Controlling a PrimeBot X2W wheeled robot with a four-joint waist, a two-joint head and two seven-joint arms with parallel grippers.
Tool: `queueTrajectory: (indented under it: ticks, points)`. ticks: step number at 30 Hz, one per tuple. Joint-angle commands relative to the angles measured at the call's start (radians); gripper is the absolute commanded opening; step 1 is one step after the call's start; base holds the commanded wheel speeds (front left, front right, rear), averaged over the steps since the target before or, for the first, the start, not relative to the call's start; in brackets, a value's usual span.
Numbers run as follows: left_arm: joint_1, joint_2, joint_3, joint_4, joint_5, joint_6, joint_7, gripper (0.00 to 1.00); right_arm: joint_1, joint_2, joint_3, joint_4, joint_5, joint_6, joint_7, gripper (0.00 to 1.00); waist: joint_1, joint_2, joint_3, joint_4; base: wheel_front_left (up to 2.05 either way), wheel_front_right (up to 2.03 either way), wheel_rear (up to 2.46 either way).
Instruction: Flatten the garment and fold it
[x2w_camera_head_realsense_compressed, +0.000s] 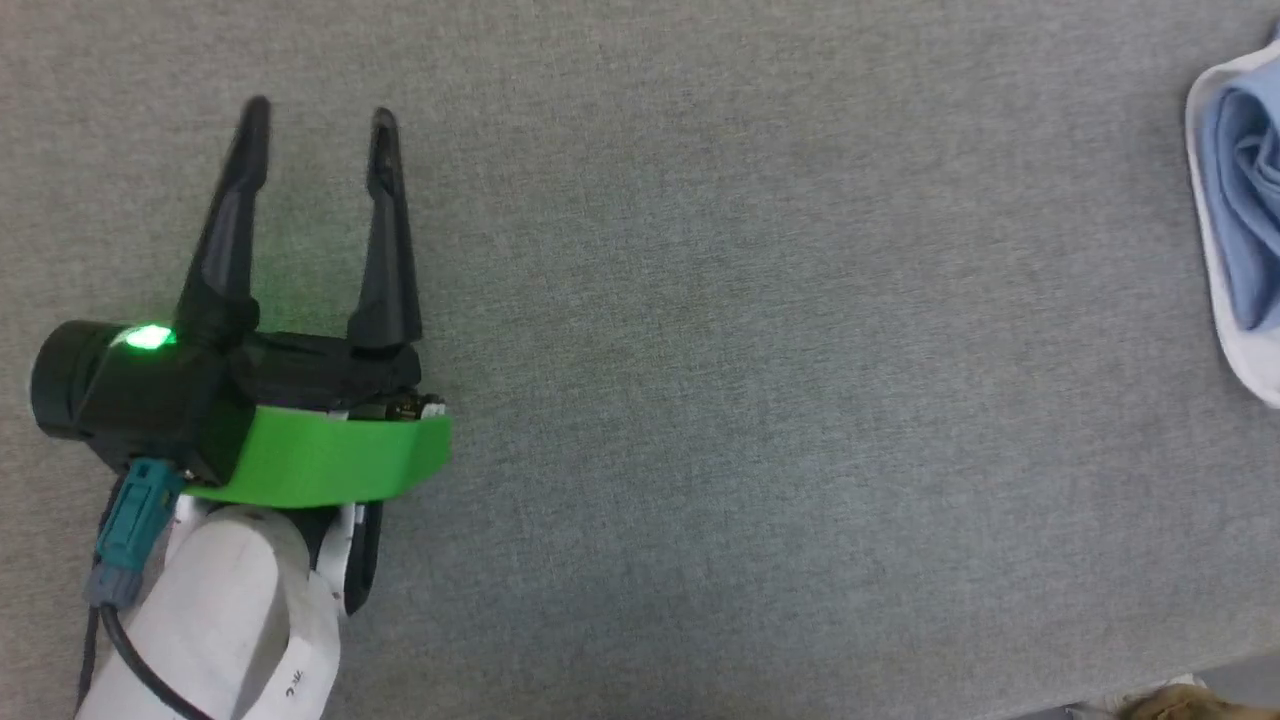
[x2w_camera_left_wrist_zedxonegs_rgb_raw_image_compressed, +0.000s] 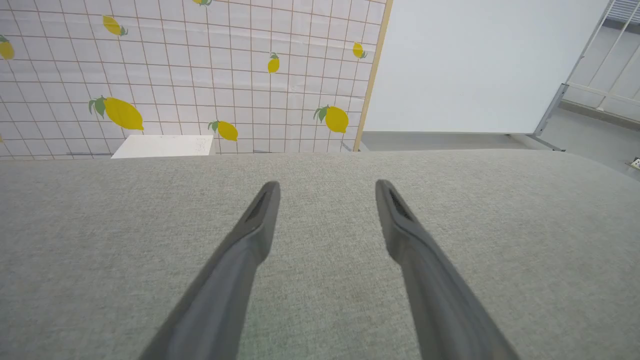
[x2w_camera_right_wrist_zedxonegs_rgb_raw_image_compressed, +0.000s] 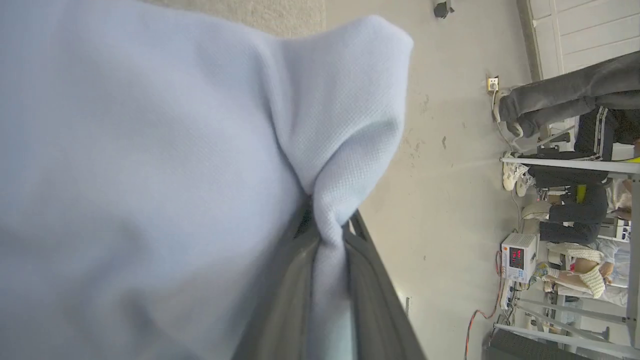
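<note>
Garment: light blue cloth (x2w_camera_head_realsense_compressed: 1240, 220) in a white tray, bunched at the far right edge of the head view and cut off by the frame.
Right gripper (x2w_camera_right_wrist_zedxonegs_rgb_raw_image_compressed: 330, 235): clamped tight on a pinched fold of the garment.
Left gripper (x2w_camera_head_realsense_compressed: 320, 112): fingers spread wide, holding nothing, well apart from the garment.
Table (x2w_camera_head_realsense_compressed: 750, 400): a wide stretch of grey woven surface lies between the left gripper and the garment; its far edge runs straight before the lemon-print wall (x2w_camera_left_wrist_zedxonegs_rgb_raw_image_compressed: 175, 65).
Writing: red digits on a white meter box (x2w_camera_right_wrist_zedxonegs_rgb_raw_image_compressed: 517, 257), too small to read.
</note>
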Motion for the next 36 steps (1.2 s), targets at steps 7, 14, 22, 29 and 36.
queueTrajectory:
  ticks: [7, 14, 22, 29, 36]
  points:
    - [0.011, -0.006, 0.008, 0.015, 0.021, 0.027, -0.025, 1.00, -0.023, 0.025, -0.031, 0.024, -0.058, -0.002, -0.030, 1.00, -0.0003, -0.0001, -0.041, 0.016, 0.00, 0.00, 0.00]
    - [0.063, -0.033, 0.005, 0.062, -0.026, 0.024, -0.054, 1.00, 0.002, 0.033, -0.038, 0.004, -0.080, -0.002, -0.028, 1.00, -0.0003, -0.0001, -0.155, 0.034, 0.00, 0.00, 0.00]
    - [0.155, -0.052, 0.018, 0.116, -0.087, 0.020, -0.080, 1.00, 0.086, 0.128, -0.080, -0.075, -0.060, -0.002, -0.035, 1.00, -0.0003, -0.0001, -0.320, 0.066, 0.00, 0.00, 0.00]
    - [0.242, -0.058, 0.036, 0.136, -0.127, 0.019, -0.095, 1.00, 0.207, 0.306, -0.130, -0.244, 0.025, -0.002, -0.110, 1.00, -0.0003, -0.0001, -0.439, 0.108, 0.00, 0.00, 0.00]
    - [0.303, -0.063, 0.040, 0.139, -0.142, 0.018, -0.104, 1.00, 0.367, 0.452, -0.107, -0.450, 0.106, -0.002, -0.242, 1.00, -0.0003, -0.0001, -0.495, 0.143, 0.00, 0.00, 0.00]
